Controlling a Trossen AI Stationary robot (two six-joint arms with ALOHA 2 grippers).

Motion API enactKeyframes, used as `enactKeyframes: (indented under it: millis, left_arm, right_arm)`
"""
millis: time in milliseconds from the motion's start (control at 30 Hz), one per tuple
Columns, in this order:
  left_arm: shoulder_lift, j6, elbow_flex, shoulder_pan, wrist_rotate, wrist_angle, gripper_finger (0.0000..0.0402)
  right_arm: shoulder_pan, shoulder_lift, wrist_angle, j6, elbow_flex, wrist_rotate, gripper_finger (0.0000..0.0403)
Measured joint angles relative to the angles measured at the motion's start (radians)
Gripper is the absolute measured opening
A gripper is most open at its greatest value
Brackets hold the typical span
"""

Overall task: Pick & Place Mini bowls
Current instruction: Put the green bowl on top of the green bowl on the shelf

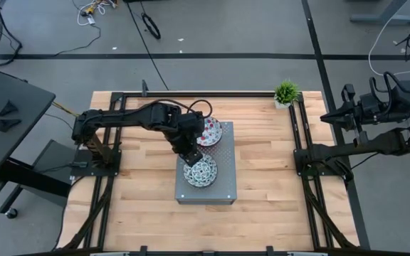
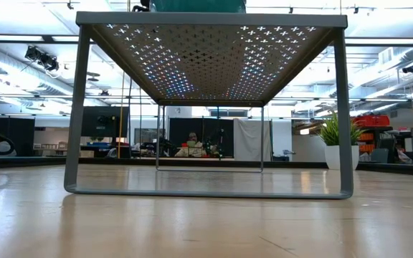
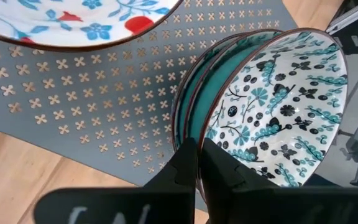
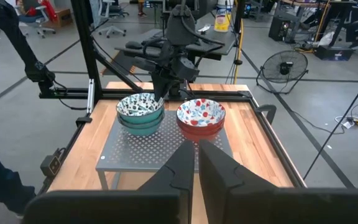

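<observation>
Two stacks of mini bowls stand on the grey perforated box (image 1: 223, 186) in the middle of the table. The red floral stack (image 1: 210, 132) is toward the far edge. The blue-green stack (image 1: 201, 171) is toward the near edge, and its teal outsides (image 4: 140, 126) show in the right wrist view. My left gripper (image 1: 188, 157) is over the far left side of the blue-green stack, shut on the top bowl (image 3: 278, 106). My right gripper (image 4: 196, 163) waits shut and empty beyond the table's right edge (image 1: 327, 117). My left gripper pinches the rim (image 3: 199, 134) of the top blue-green bowl, on the bowl's far left side. One finger (image 3: 225, 174) is inside the bowl and the other (image 3: 180, 171) is outside. The fingers slant down from above. The bowl sits nested in the stack; whether it rests on the bowl beneath, I cannot tell.
A small green potted plant (image 1: 286, 92) stands at the table's far right corner. The box is a raised stand with open room under it (image 2: 206, 143). Bare wooden table (image 1: 141, 185) lies to the left and right of the box.
</observation>
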Motion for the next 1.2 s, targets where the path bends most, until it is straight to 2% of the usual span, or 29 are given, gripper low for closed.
enactKeyframes:
  millis: [167, 667, 1000, 1200]
  left_arm:
    - [0.001, 0.0, 0.0, 0.0, 0.009, 0.001, 0.0029]
    - [0.001, 0.015, 0.0, 0.0, 0.014, 0.007, 0.004]
    - [0.0, 0.014, 0.0, -0.001, 0.006, 0.017, 0.0115]
    - [-0.001, 0.025, 0.0, 0.0, 0.014, 0.017, 0.0143]
  right_arm:
    - [0.0, 0.0, 0.0, 0.0, 0.0, 0.0, 0.0029]
    - [0.0, 0.0, 0.0, 0.0, 0.0, 0.0, 0.0029]
    - [0.0, 0.0, 0.0, 0.0, 0.0, 0.0, 0.0029]
    - [0.0, 0.0, 0.0, 0.0, 0.0, 0.0, 0.0029]
